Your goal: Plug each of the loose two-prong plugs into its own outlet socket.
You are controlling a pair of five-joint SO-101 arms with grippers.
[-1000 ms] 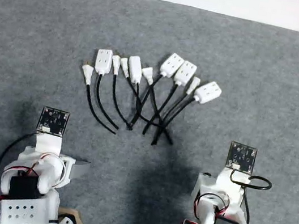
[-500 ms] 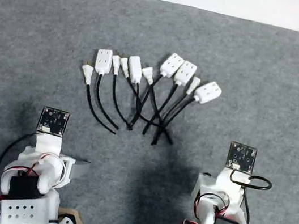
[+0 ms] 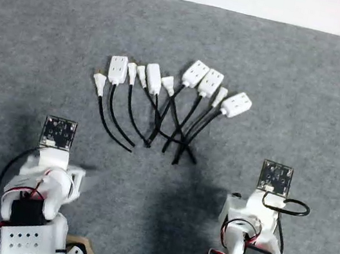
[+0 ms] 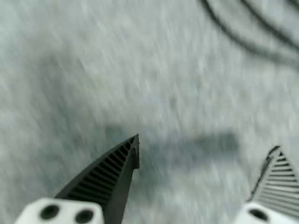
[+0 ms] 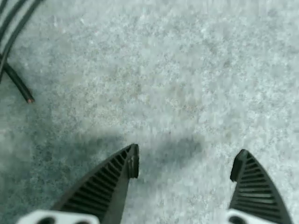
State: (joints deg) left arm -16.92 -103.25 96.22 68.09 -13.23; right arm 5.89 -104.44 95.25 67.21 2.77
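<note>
Change: left arm [image 3: 38,190] has started moving. Its wrist board sits slightly up-left in the high view versus half a second ago, and the left wrist view is streaked with motion. Jaws of left gripper [image 4: 205,143] are spread wide with nothing between them, over bare grey carpet [image 4: 93,70]. No change on right arm [image 3: 249,238]; right gripper [image 5: 187,150] is wide open and empty, with a cut cord end [image 5: 29,99] lying near it.

Beyond both arms, black cords [image 3: 169,133] cross in a bundle and fan out to the row of white two-prong plugs [image 3: 132,72] and outlet sockets [image 3: 196,73]. All are loose, none mated, same layout as before. The leftmost plug [image 3: 99,81] lies just beside the leftmost socket [image 3: 118,69].

My read: task is at zero and nothing is grasped yet. Left arm is opening the approach, probably toward that left end of the row.
</note>
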